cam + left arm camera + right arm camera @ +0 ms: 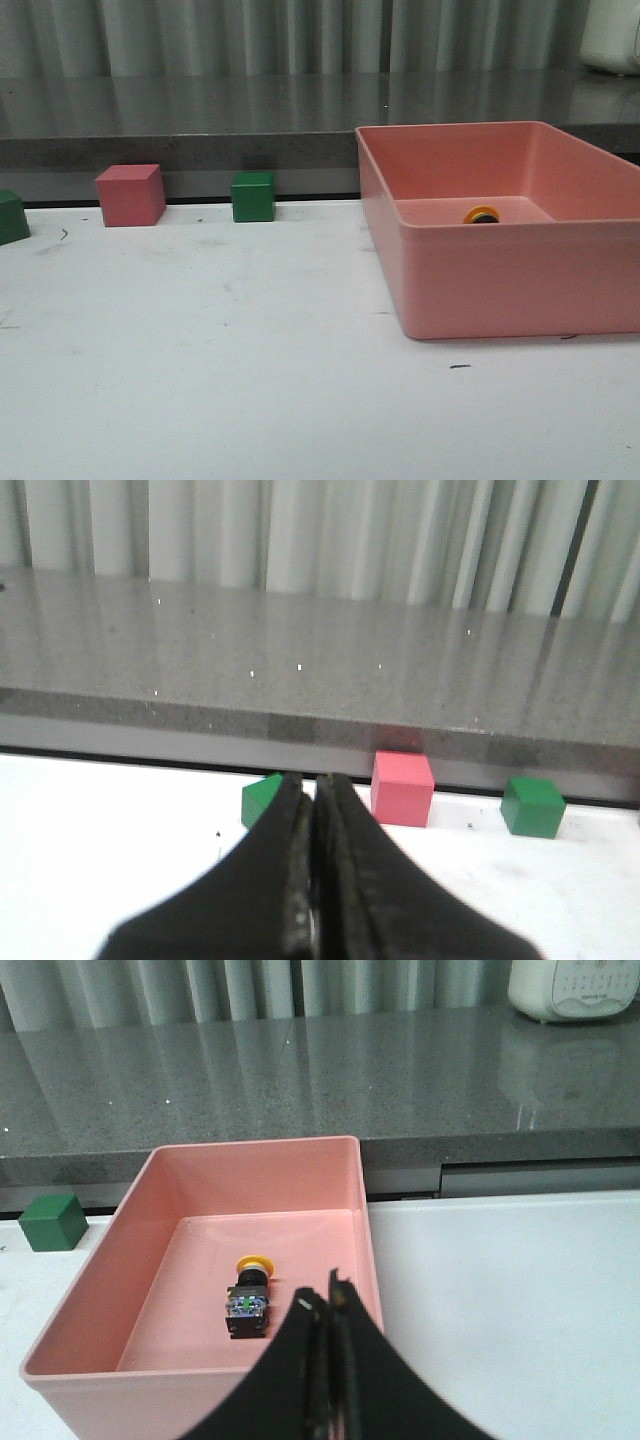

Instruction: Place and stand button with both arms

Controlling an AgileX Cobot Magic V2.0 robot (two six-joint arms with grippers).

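Observation:
The button (251,1298) lies on its side on the floor of the pink bin (90,1290), yellow cap toward the far wall, black body toward me. In the front view its yellow cap (481,214) and a bit of its black body show over the bin's front wall (520,280). My right gripper (327,1288) is shut and empty, high over the white table, short of the bin and apart from the button. My left gripper (312,780) is shut and empty over the white table, short of the cubes. Neither arm shows in the front view.
A pink cube (130,194) and a green cube (252,196) stand at the table's back edge, another green cube (12,216) at far left. All three show in the left wrist view: (402,788), (532,806), (262,798). A grey counter (200,110) runs behind.

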